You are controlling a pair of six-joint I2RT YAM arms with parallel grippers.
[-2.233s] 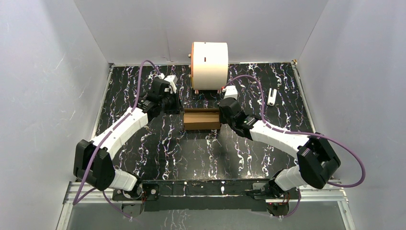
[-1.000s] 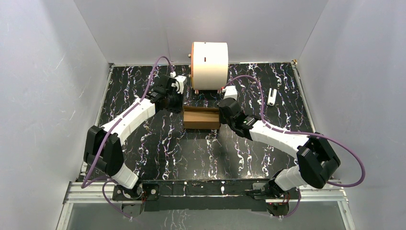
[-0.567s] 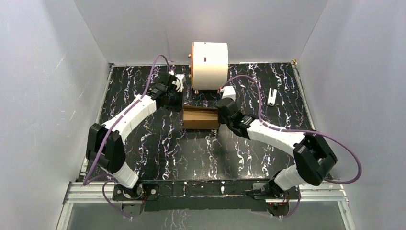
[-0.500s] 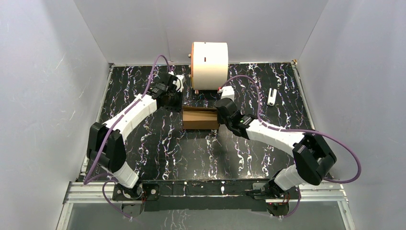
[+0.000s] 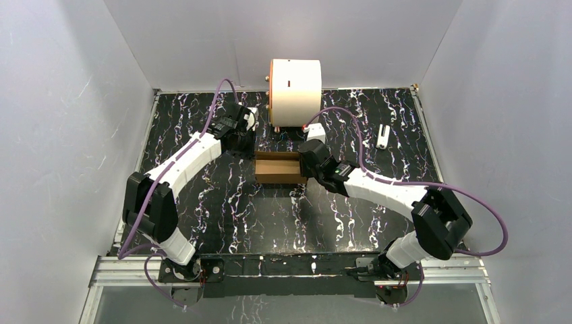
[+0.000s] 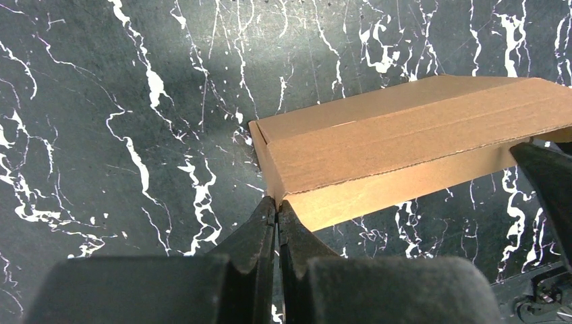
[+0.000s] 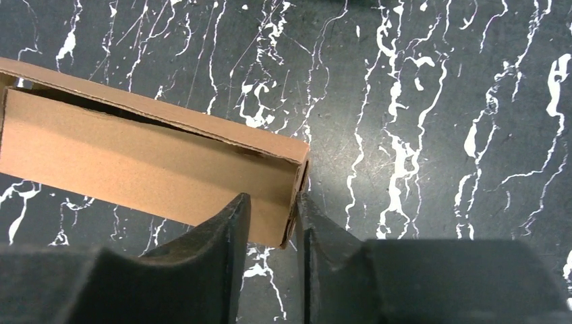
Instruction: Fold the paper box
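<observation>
The paper box (image 5: pixel 276 169) is a small brown carton held up above the middle of the black marbled table (image 5: pixel 202 196). My left gripper (image 5: pixel 244 143) is at its back-left corner. In the left wrist view that gripper (image 6: pixel 276 202) is shut, its tips touching the corner of the box (image 6: pixel 405 142), with its thin cardboard edge pinched between them. My right gripper (image 5: pixel 307 162) is at the box's right end. In the right wrist view it (image 7: pixel 271 202) stands open astride the end corner of the box (image 7: pixel 148 158), one finger over the long side and the other just outside the end wall.
A large white cylinder with an orange rim (image 5: pixel 295 91) stands just behind the box at the back edge. A small white object (image 5: pixel 383 136) lies at the back right. Grey walls close in three sides. The right arm's dark finger (image 6: pixel 550 182) shows in the left wrist view.
The right gripper has opened and its arm has shifted left, nudging the box slightly left. The left arm swung toward the back earlier and has hardly moved since.
</observation>
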